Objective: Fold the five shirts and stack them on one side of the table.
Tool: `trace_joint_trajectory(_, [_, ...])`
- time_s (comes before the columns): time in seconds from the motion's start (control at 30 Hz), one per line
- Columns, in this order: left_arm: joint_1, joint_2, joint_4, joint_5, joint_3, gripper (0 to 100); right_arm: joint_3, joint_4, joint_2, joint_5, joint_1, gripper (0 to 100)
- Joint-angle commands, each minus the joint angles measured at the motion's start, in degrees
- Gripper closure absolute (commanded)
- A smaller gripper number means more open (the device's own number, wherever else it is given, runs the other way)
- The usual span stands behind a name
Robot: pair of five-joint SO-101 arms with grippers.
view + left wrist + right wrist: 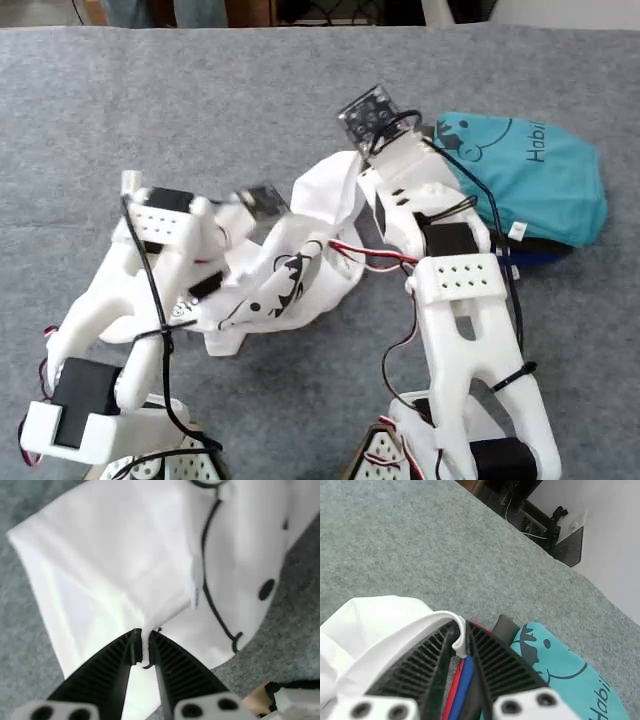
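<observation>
Covering the table is a grey, felt-like cloth [170,90] that runs to the far edge. The white shirt [285,275], printed with black line drawings, lies crumpled on it near the middle, between the two arms.

The left gripper [143,636] has its ribbed black fingers drawn almost together, with only a slit between them, and pinches a fold of the white fabric. The right gripper [461,632] is likewise closed down, and a rolled hem of the same shirt is clamped between its tips and lifted off the cloth.

Toward the far right of the table a folded teal shirt [535,185] with a dark cartoon outline lies on top of a dark blue garment [540,256], just beside the right arm.

Beyond the table's edge, the right wrist view shows dark furniture with trailing cables [530,512] against a pale wall [615,545].
</observation>
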Motion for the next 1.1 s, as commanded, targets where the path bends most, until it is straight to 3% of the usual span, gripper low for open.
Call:
trace_joint_trajectory(0.0, [-5.76,-1.49,-0.62,10.37,-7.6,97,-4.97,-0.62,-2.33,-3.52,2.55,98.5])
trace_joint_trajectory(0.13, [-10.68,-7.74,-0.44,19.34,-14.11,97,-7.08,1.76,-7.34,-7.56,2.9,98.5])
trace_joint_trajectory(0.43, [-14.46,-31.47,-0.53,33.58,-22.02,97,-18.95,2.02,-12.97,-13.19,1.32,98.4])
trace_joint_trajectory(0.57, [-20.88,-40.09,-0.26,34.81,-27.03,97,-28.09,2.73,-13.05,-14.24,1.41,98.4])
trace_joint_trajectory(0.67, [-29.14,-44.48,-0.26,35.25,-33.01,97,-39.96,9.67,-12.88,-14.24,0.88,98.4])
trace_joint_trajectory(0.83, [-44.35,-49.67,-0.26,38.51,-42.95,97,-61.05,21.63,-12.44,-13.71,-7.03,98.4])
trace_joint_trajectory(1.07, [-48.4,-56.26,-0.26,38.33,-48.31,97,-77.93,26.64,-9.63,-8.79,-11.69,98.5])
